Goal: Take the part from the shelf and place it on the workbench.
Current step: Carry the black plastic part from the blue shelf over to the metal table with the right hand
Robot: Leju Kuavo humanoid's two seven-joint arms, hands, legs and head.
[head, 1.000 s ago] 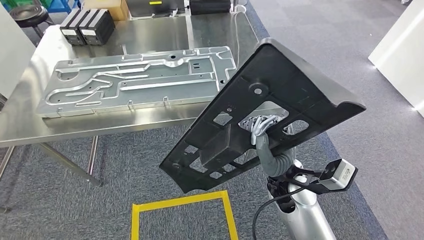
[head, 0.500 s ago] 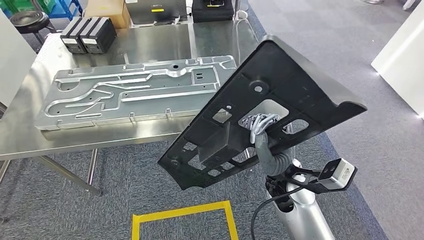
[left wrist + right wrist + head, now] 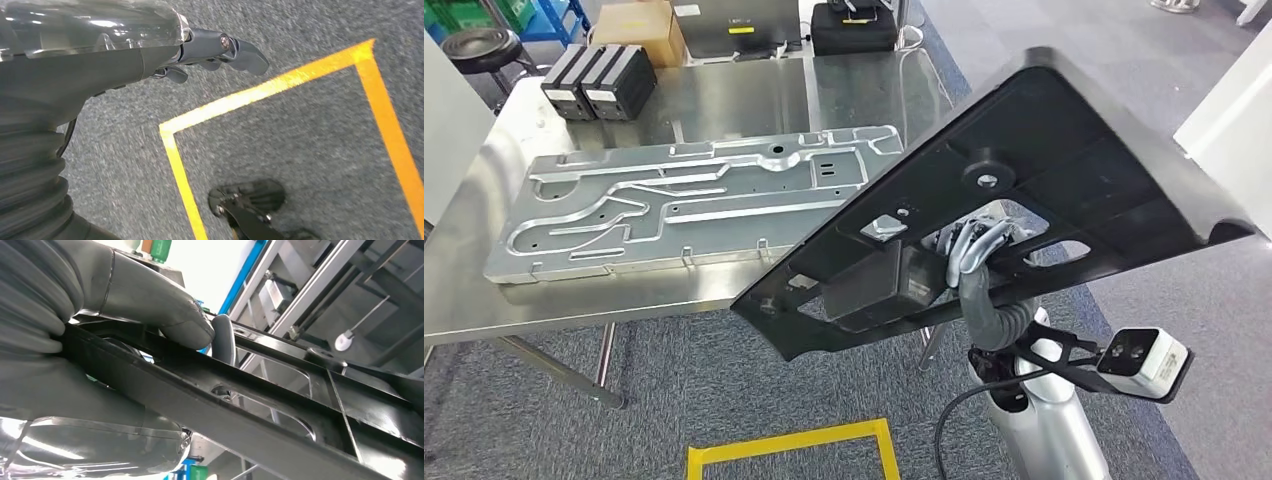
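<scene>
**Black panel held aloft beside the workbench**

The right hand (image 3: 972,250) grips the black plastic panel (image 3: 1064,170) through a cut-out, its fingers (image 3: 223,340) hooked over an inner rib and the thumb pressed against the same rib. The panel is tilted, its ribbed underside facing the camera, in the air off the near right corner of the stainless workbench (image 3: 484,290). At 10 o'clock from the panel a stamped metal plate (image 3: 674,205) lies flat on the bench; two black boxes (image 3: 597,80) stand at the far left corner. The left hand (image 3: 215,47) hangs over grey carpet and yellow floor tape (image 3: 280,85), fingers loosely extended, holding nothing.
</scene>
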